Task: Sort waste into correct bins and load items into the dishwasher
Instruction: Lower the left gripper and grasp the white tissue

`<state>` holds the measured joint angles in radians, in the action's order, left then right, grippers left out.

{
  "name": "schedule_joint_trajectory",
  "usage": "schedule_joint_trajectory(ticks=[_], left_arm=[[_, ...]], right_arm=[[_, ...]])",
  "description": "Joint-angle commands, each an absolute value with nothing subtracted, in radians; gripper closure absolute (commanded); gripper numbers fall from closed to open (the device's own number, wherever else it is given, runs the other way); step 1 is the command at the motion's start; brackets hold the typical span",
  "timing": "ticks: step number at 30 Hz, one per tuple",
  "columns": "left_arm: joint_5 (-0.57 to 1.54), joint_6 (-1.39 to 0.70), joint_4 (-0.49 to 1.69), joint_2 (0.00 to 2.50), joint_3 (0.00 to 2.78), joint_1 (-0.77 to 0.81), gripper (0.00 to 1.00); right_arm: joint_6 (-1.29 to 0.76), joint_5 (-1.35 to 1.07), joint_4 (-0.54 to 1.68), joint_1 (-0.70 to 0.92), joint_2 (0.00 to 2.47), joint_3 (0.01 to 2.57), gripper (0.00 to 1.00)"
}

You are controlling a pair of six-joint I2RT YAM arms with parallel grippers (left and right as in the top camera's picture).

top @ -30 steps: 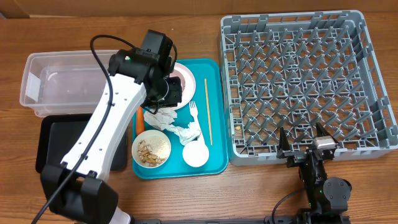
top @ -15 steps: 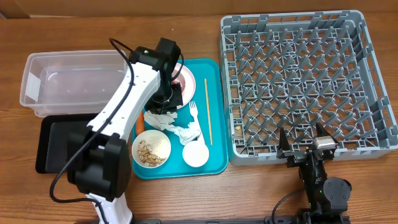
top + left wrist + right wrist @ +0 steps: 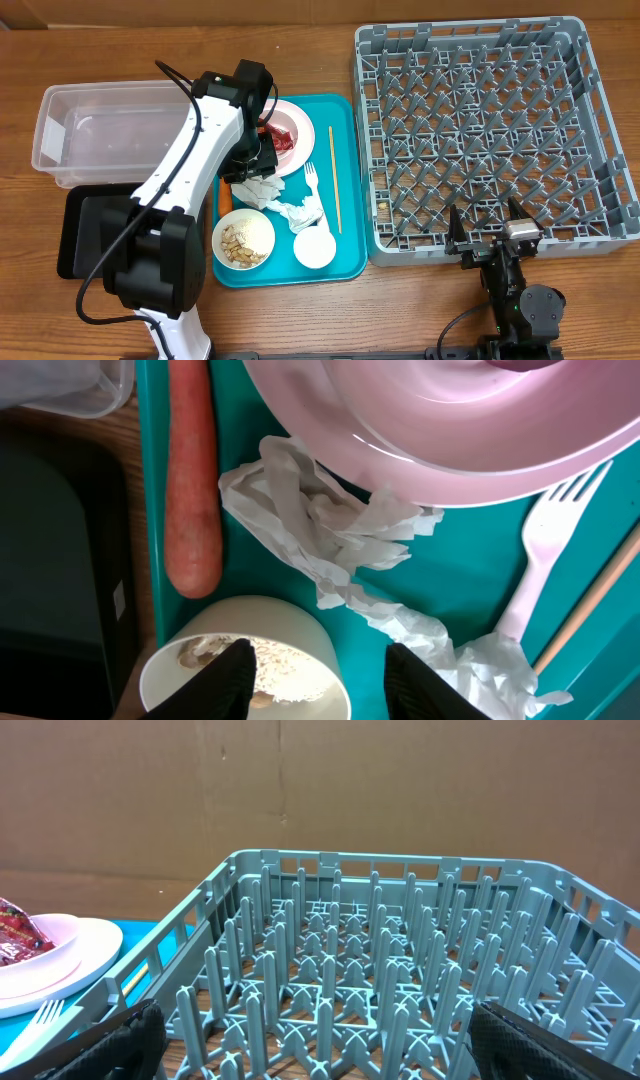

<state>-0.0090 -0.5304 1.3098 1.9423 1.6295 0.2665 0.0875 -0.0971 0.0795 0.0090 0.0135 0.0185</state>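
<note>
Worktop: you are looking down on a brown wooden worktop [image 3: 300, 320]; the right wrist view shows a cardboard wall behind it.
Rack: the grey rack [image 3: 480, 130] fills the right side, its pegs upright.
Tray: the teal tray [image 3: 345, 190] lies just left of the rack and carries the dishes and the waste.
Bins: the clear tub [image 3: 100, 130] sits at the far left. The black tray [image 3: 85, 230] lies in front of it, beside the teal tray.
Plate: the pink plate [image 3: 303, 122] sits in the tray's far left corner, with the red wrapper [image 3: 283, 140] on it.
Napkins: one napkin [image 3: 320, 525] is tucked against the plate's near rim; a second napkin [image 3: 305, 212] lies by the fork's handle.
Carrot: the carrot [image 3: 192, 490] lies along the tray's left edge, beside the first napkin.
Bowl: the bowl [image 3: 243, 240] of beige scraps stands at the near left corner, with the cup [image 3: 314, 248] to its right.
Fork: the fork [image 3: 311, 180] and chopstick [image 3: 334, 180] lie side by side, right of the plate.
Left claw: your left claw [image 3: 320, 660] hovers above the first napkin and the bowl's rim, part open, gripping nothing.
Right claw: your right claw [image 3: 483, 225] sits at the rack's near edge, spread wide and empty.
</note>
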Motion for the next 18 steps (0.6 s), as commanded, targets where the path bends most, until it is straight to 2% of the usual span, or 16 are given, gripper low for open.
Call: schedule_joint_trajectory(ticks=[1, 13, 18], left_arm=[[-0.034, -0.583, 1.308, 1.953, 1.638, 0.269, 0.52], [-0.032, -0.645, 1.276, 1.957, 1.595, 0.269, 0.52], [-0.032, -0.644, 1.253, 1.957, 1.551, 0.269, 0.58]], right_arm=[[0.094, -0.099, 0.076, 0.016, 0.003, 0.008, 0.00], [0.094, -0.099, 0.076, 0.016, 0.003, 0.008, 0.00], [0.094, -0.099, 0.076, 0.016, 0.003, 0.008, 0.00]])
